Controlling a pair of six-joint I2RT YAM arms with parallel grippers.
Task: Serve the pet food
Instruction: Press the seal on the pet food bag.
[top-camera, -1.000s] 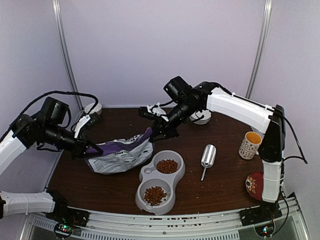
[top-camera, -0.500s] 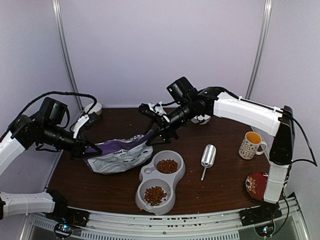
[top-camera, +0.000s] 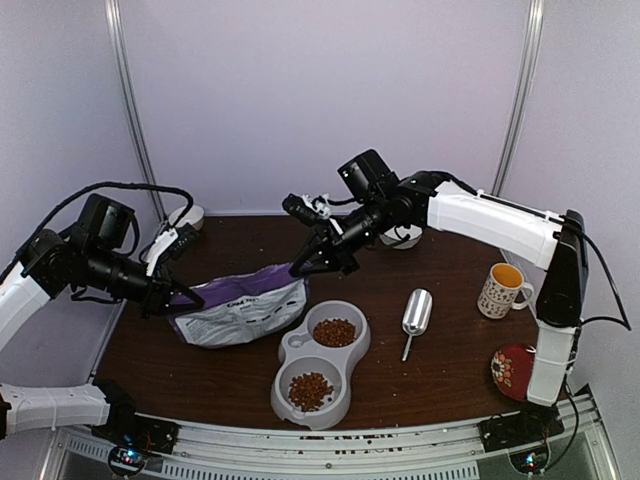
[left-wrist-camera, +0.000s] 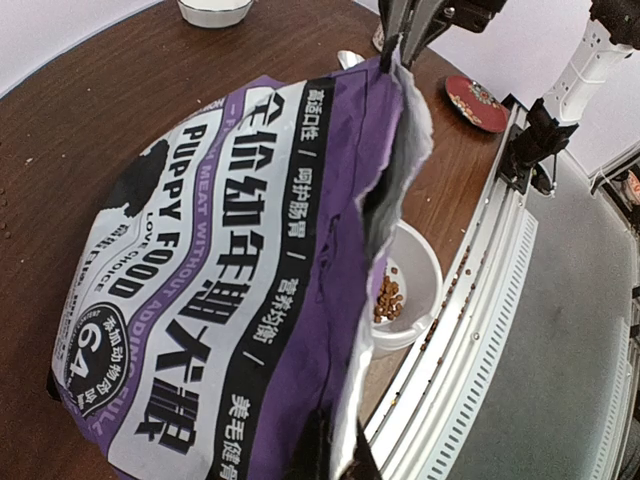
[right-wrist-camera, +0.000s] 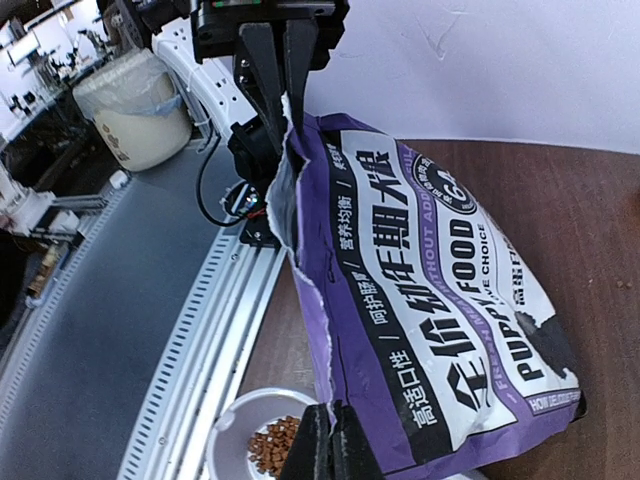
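Note:
The purple "PUPPY FOOD" bag (top-camera: 240, 308) is held up by its top edge over the brown table, left of the grey double bowl (top-camera: 298, 350). Reddish-brown kibble lies in the far cup (top-camera: 334, 332) and the near cup (top-camera: 310, 390). My left gripper (top-camera: 185, 298) is shut on the left end of the bag's torn top edge. My right gripper (top-camera: 300, 268) is shut on the right end. In the left wrist view the gripper (left-wrist-camera: 335, 455) pinches the bag (left-wrist-camera: 220, 300). In the right wrist view the gripper (right-wrist-camera: 330, 445) pinches the bag (right-wrist-camera: 440, 300) above kibble (right-wrist-camera: 272, 447).
A metal scoop (top-camera: 415, 312) lies right of the double bowl. A patterned mug (top-camera: 500, 288) and a red plate (top-camera: 510, 368) stand at the right edge. A white bowl (top-camera: 405, 238) sits at the back, another white object (top-camera: 185, 215) at the back left.
My right wrist has risen and its gripper has closed on the bag's corner. The bag's open edge is pulled tauter and lies flatter. The left arm has barely moved.

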